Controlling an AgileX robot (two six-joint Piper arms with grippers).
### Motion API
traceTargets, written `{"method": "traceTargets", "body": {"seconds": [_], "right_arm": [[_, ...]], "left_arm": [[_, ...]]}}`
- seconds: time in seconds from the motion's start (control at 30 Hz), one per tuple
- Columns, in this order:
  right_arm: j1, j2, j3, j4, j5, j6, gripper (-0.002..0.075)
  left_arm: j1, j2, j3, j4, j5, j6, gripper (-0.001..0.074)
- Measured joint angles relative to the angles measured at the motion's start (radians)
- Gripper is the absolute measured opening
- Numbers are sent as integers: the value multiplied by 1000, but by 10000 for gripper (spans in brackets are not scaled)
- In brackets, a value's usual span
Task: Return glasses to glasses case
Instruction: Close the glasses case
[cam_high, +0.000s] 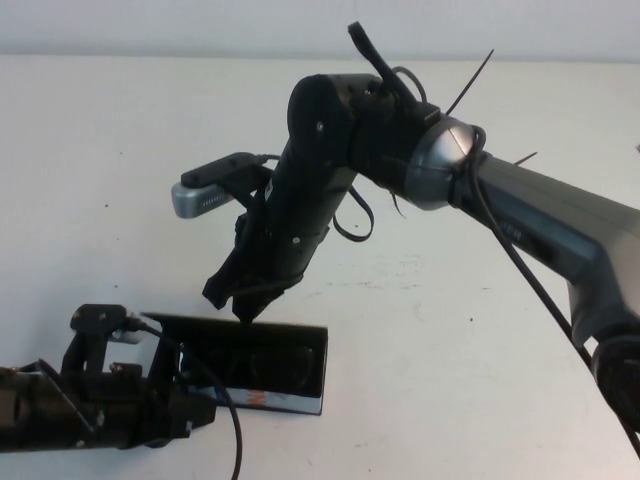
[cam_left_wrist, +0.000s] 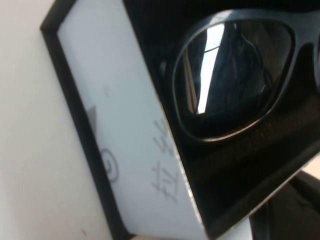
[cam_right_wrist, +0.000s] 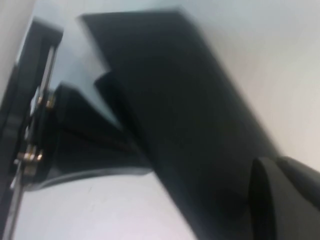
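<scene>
The glasses (cam_left_wrist: 235, 75) already lie inside the open glasses case (cam_high: 290, 398) at the near-left part of the white tabletop (cam_high: 450, 350), so the main step of the task looks done; what appears left is swinging the black lid (cam_high: 190, 322) shut. The right claw (cam_high: 245, 305), clenched with nothing between its tips, points down at the far rim of the case near that lid, seemingly placed to nudge it over. The left claw (cam_high: 165, 395) sits low at the case's left end, touching or just beside it, and whether it is clenched or released cannot be told. The high view alone shows both arms and the case's white side with its blue pattern and orange mark. The left wrist view alone proves the glasses are in (a dark frame and one lens resting against the black lining, beside a white panel bearing handwritten marks). The right wrist view gives a blurred close look at the lid's dark outer face and the left claw's metal parts.
</scene>
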Motion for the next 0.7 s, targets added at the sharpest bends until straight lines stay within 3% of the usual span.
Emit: {"method": "traceTargets", "body": {"seconds": [0.4,0.7], "right_arm": [[19,-37,187,35,-2,24,-12],[19,-37,197,10,-6,26,-13]], "left_arm": [[0,0,0,0,0,0,-1],[0,0,0,0,0,0,-1]]}}
